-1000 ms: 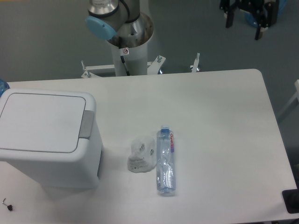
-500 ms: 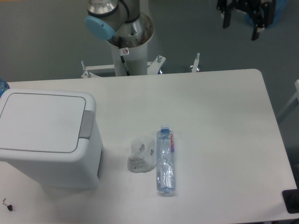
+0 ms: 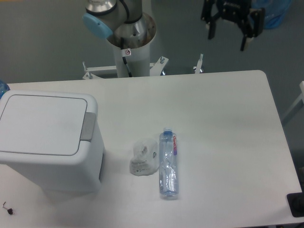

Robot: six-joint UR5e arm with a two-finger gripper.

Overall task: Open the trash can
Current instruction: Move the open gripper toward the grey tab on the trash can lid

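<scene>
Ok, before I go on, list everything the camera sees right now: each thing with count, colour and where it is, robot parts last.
trash can: one, white with a grey push tab, lid shut, left side of the table
table: one, white, fills most of the view
water bottle: one, clear with a blue cap, lying on its side mid-table
crumpled plastic wrapper: one, whitish clear, right beside the bottle on the trash can's side
small dark bit: one, black, near the table's front left corner
dark object: one, black, cut off at the lower right edge
robot base: one, silver with a light blue cap, behind the table
pincer: one, black, open, high beyond the table's far right edge
</scene>
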